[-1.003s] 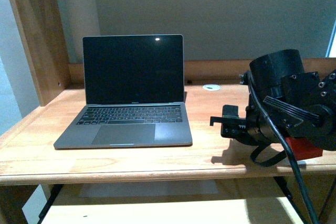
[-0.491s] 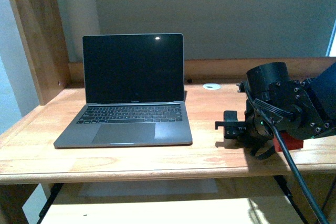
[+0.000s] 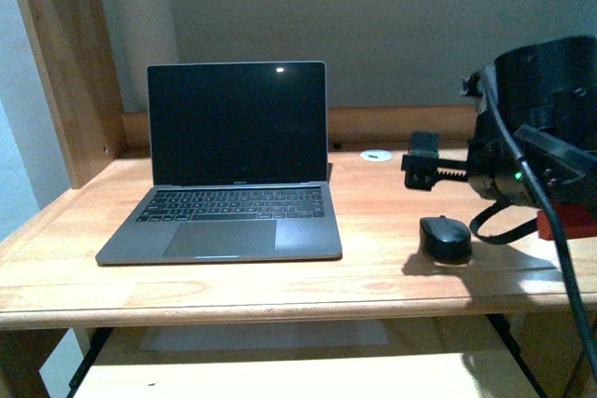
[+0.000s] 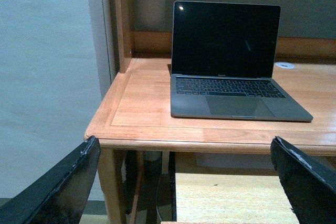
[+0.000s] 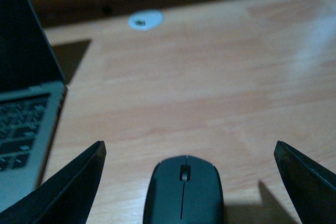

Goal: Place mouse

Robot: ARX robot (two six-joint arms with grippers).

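Your right gripper (image 3: 422, 163) hangs with fingers spread and empty above the mouse (image 3: 445, 239), which sits on the desk (image 3: 373, 221) right of the laptop (image 3: 229, 170), handy for use.

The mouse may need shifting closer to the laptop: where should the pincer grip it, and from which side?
Grip the mouse across its long flanks, coming from above: it lies flat on the desk, domed top up, and the open right pincer already straddles it.

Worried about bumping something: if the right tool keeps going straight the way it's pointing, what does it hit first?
Probably bare desk just beyond the mouse, which lies between the open right tool fingers; depth is unclear.
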